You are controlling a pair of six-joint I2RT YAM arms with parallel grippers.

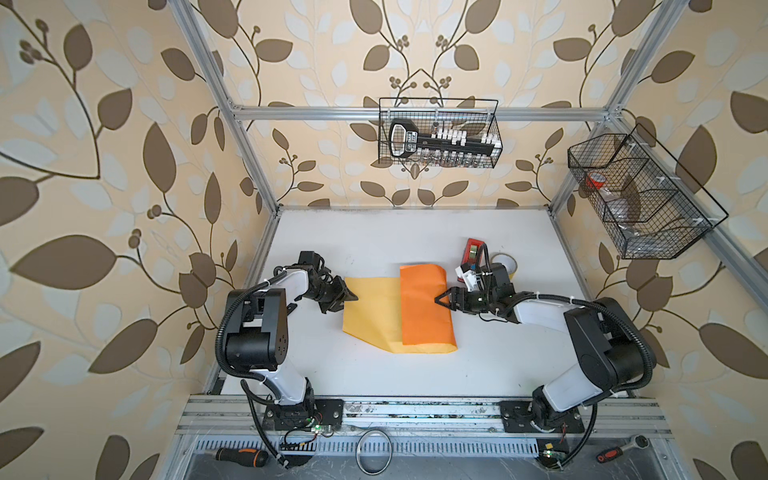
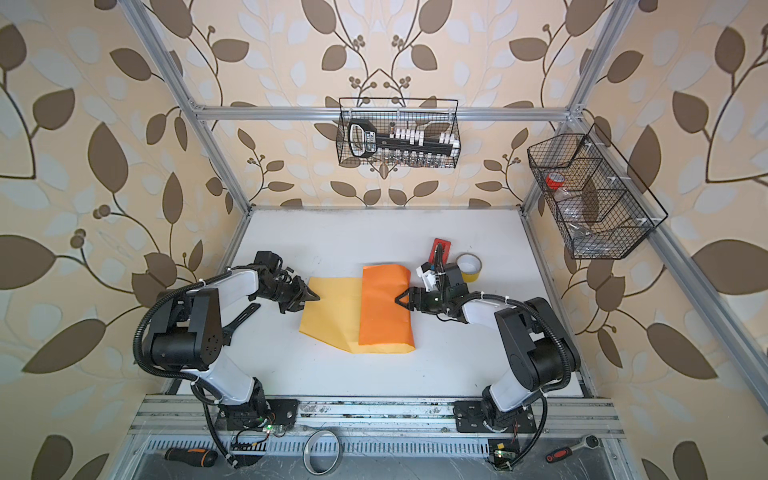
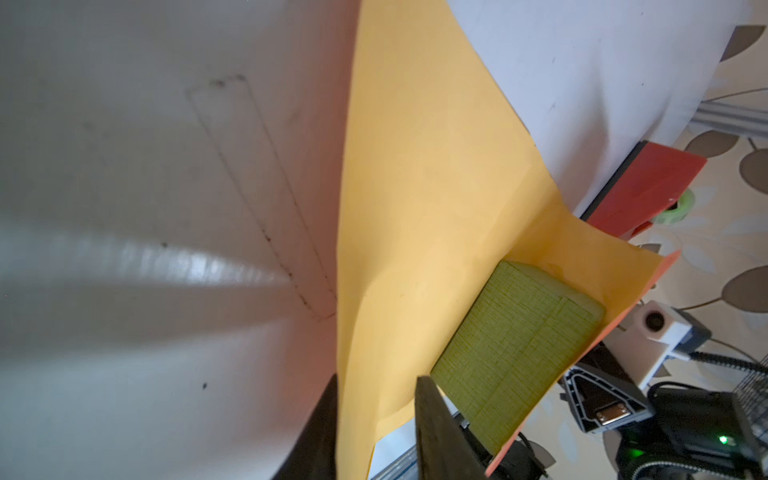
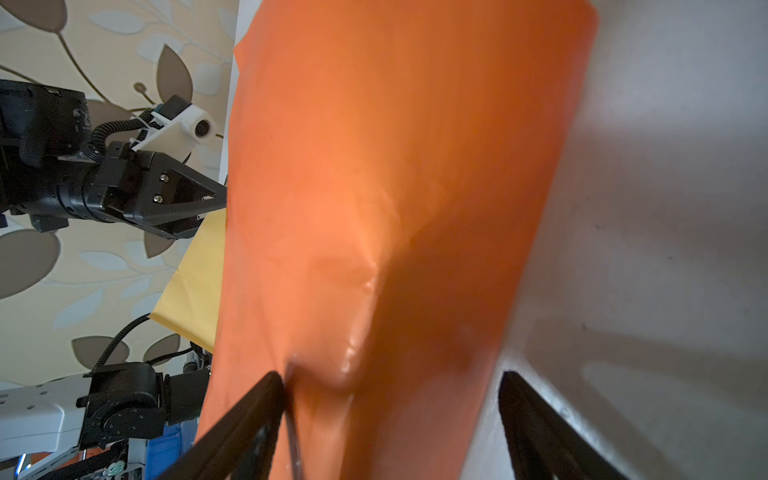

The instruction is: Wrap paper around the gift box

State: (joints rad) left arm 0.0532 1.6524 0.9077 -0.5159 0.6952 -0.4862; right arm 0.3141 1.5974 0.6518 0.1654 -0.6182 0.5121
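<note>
Left gripper (image 3: 377, 377): jaws narrow, one finger on each face of the paper (image 3: 415, 187) at its free tan edge. We cannot tell whether they pinch the sheet or only bracket it.

Right gripper (image 4: 392, 375): jaws wide, holding nothing. One fingertip (image 4: 257, 399) touches the orange flap; the other stands over bare table (image 4: 665, 208).

Box (image 3: 519, 353): green, lying flat on the tan face and tucked into the fold under the orange flap. We see it only in the left wrist view; in both top views the flap hides it. A stretch of tan sheet lies between it and the left jaws. The flap bulges just beside the right fingertip, and we judge that bulge to be an edge of the box.

Handling, our estimate:
- The paper looks thin, light and floppy.
- Its orange face is glossy and likely slick under a fingertip.
- It should crease readily and could tear if yanked.
- Best taken at the free tan edge, about midway along it, so the pull stays even.
- The box looks rigid and light, so it may slide on the sheet unless pressed down through the flap.

Beyond the right gripper, a red dispenser (image 1: 473, 245) and a tape roll (image 1: 505, 264) stand clear of the paper.
</note>
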